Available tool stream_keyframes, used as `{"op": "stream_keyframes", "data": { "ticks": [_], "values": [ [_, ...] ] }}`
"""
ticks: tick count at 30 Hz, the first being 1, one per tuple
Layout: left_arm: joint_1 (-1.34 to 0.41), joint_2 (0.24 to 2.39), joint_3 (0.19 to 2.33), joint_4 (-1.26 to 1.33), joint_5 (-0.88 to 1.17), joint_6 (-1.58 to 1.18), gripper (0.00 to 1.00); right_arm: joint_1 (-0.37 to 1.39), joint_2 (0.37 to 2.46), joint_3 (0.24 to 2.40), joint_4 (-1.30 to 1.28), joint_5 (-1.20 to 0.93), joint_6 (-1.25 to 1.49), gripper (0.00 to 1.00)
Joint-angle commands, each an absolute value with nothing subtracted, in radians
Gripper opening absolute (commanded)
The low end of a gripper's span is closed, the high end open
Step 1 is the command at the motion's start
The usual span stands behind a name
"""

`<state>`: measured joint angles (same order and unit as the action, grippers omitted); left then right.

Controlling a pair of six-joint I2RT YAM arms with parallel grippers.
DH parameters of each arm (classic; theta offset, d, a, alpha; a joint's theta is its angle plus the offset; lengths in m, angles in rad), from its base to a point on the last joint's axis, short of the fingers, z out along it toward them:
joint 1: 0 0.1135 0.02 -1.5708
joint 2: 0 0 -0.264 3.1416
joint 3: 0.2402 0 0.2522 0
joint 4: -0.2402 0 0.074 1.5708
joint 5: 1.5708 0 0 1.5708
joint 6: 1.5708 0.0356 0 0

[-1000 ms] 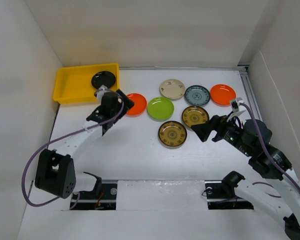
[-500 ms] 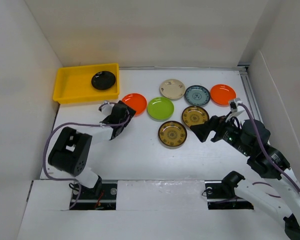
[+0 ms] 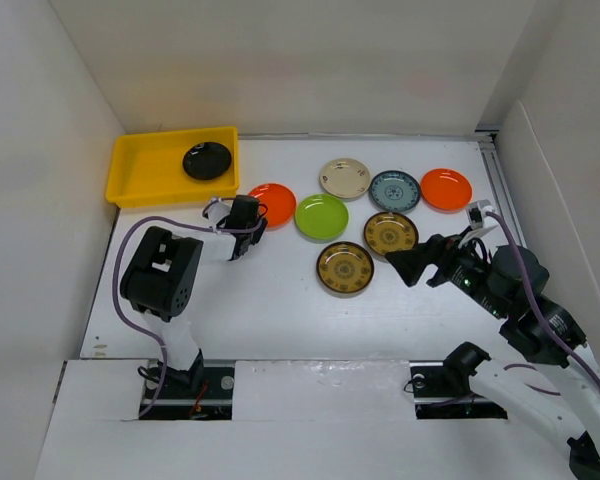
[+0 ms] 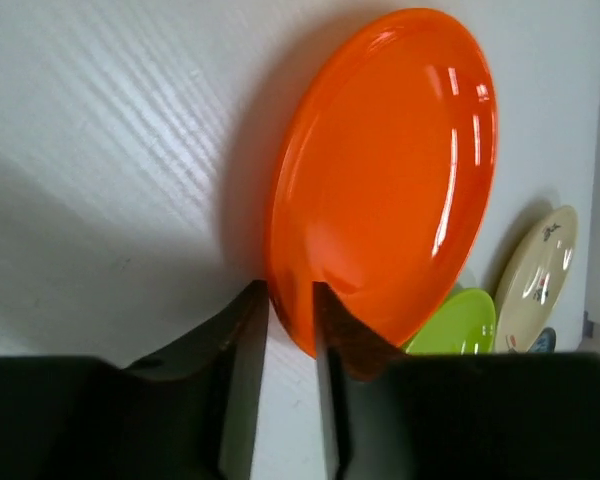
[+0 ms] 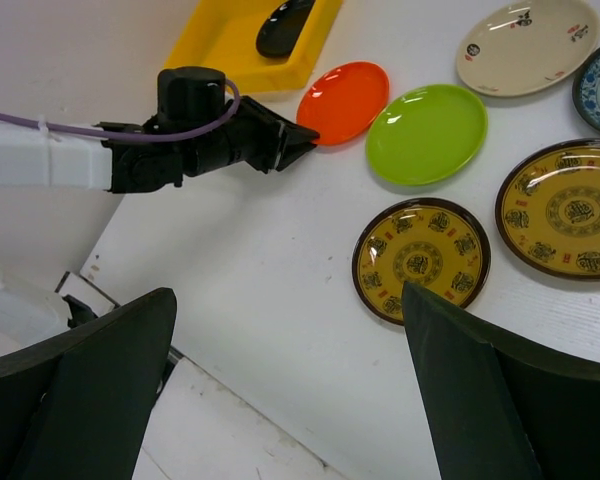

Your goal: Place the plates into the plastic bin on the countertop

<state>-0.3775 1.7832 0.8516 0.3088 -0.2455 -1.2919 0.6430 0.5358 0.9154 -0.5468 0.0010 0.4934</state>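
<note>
My left gripper (image 4: 285,290) is shut on the near rim of an orange plate (image 4: 390,170), which looks tipped up off the countertop (image 3: 270,300). From above, that gripper (image 3: 252,222) sits at the left edge of the same orange plate (image 3: 274,204). The yellow plastic bin (image 3: 150,170) at the back left holds a black plate (image 3: 207,160). Lime green (image 3: 321,216), cream (image 3: 344,178), teal-patterned (image 3: 394,190), a second orange (image 3: 446,189) and two gold-patterned plates (image 3: 391,232) (image 3: 344,268) lie flat. My right gripper (image 3: 400,265) hovers open, empty, by the gold-patterned plates.
White walls enclose the countertop on the left, back and right. The left arm's purple cable (image 3: 170,222) loops over the surface beside its base (image 3: 160,272). In the right wrist view the left arm (image 5: 160,150) stretches across toward the orange plate (image 5: 343,100).
The left arm folded down and its gripper slid onto the orange plate's rim, then closed from wide open. The right arm shifted only slightly.
</note>
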Motion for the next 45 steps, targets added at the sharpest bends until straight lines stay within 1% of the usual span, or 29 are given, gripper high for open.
{"op": "stream_keyframes", "data": {
  "ticks": [1, 2, 7, 10, 14, 18, 20, 21, 22, 26, 27, 29, 33, 37, 45],
  "values": [
    [-0.377, 1.810, 0.845, 0.163, -0.236, -1.304, 0.16, 0.644, 0.522, 0.930, -0.534, 0.020, 0.497, 1.00],
    [-0.377, 1.810, 0.845, 0.163, -0.236, -1.304, 0.00, 0.644, 0.522, 0.930, -0.534, 0.020, 0.497, 1.00],
    [-0.377, 1.773, 0.867, 0.091, -0.258, -1.313, 0.00, 0.644, 0.511, 0.930, -0.543, 0.020, 0.497, 1.00],
    [-0.377, 1.681, 0.887, 0.081, -0.284, -1.272, 0.00, 0.644, 0.511, 0.930, -0.543, 0.020, 0.497, 1.00],
    [-0.377, 1.600, 1.000, 0.026, -0.307, -1.169, 0.00, 0.644, 0.502, 0.930, -0.543, 0.029, 0.497, 1.00],
    [-0.364, 1.580, 1.190, -0.054, -0.316, -1.103, 0.00, 0.644, 0.502, 0.930, -0.543, 0.029, 0.497, 1.00],
    [-0.301, 1.612, 1.258, -0.104, -0.298, -1.094, 0.00, 0.644, 0.502, 0.939, -0.552, 0.029, 0.497, 1.00],
    [-0.273, 1.633, 1.294, -0.119, -0.249, -1.094, 0.00, 0.644, 0.502, 0.939, -0.552, 0.029, 0.497, 1.00],
    [-0.244, 1.658, 1.369, -0.139, -0.227, -1.083, 0.00, 0.644, 0.502, 0.939, -0.552, 0.029, 0.497, 1.00],
    [-0.124, 1.836, 1.557, -0.224, -0.173, -1.054, 0.00, 0.644, 0.492, 0.939, -0.561, 0.029, 0.497, 1.00],
    [-0.080, 1.865, 1.587, -0.233, -0.151, -1.054, 0.00, 0.644, 0.492, 0.939, -0.561, 0.029, 0.497, 1.00],
    [-0.046, 1.914, 1.662, -0.233, -0.106, -1.043, 0.00, 0.644, 0.492, 0.948, -0.561, 0.029, 0.497, 1.00],
    [0.012, 2.026, 1.747, -0.242, -0.081, -1.014, 0.00, 0.644, 0.492, 0.948, -0.571, 0.047, 0.497, 1.00],
    [0.061, 2.083, 1.767, -0.253, -0.072, -1.002, 0.00, 0.644, 0.492, 0.948, -0.580, 0.048, 0.497, 1.00],
    [0.112, 2.129, 1.824, -0.253, -0.063, -0.962, 0.00, 0.644, 0.492, 0.948, -0.580, 0.048, 0.497, 1.00]
  ]
}}
